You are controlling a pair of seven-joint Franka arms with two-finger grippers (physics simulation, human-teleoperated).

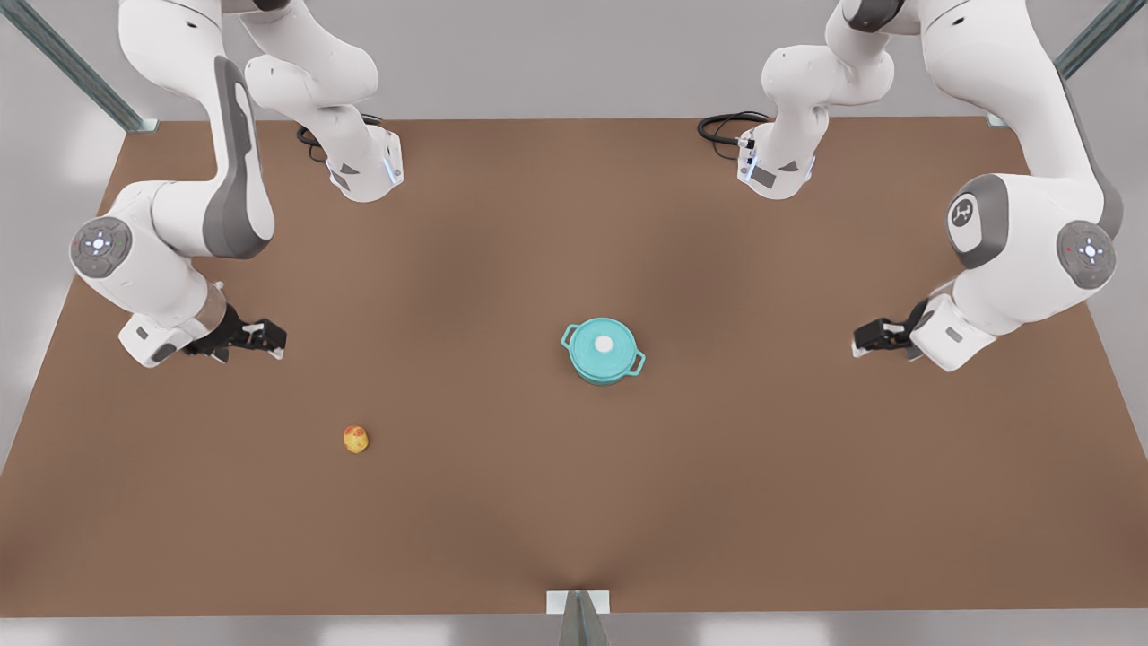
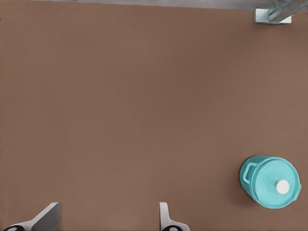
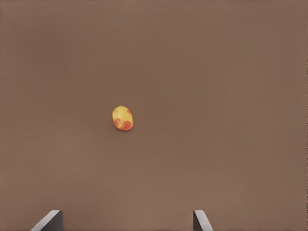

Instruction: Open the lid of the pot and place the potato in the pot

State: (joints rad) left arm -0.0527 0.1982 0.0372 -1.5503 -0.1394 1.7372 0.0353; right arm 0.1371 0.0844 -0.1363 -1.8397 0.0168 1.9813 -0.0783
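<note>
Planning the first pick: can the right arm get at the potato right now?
Probably yes. The right gripper, jaws open, hangs near the potato with only table between them; the left gripper waits across from the pot.

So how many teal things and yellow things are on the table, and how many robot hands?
Teal: 2, the pot and the pot lid on it.
Yellow: 1, the potato.
End effectors: 2, the left end effector at the front view's right, the right end effector at its left, both open.
Total: 5.
</note>
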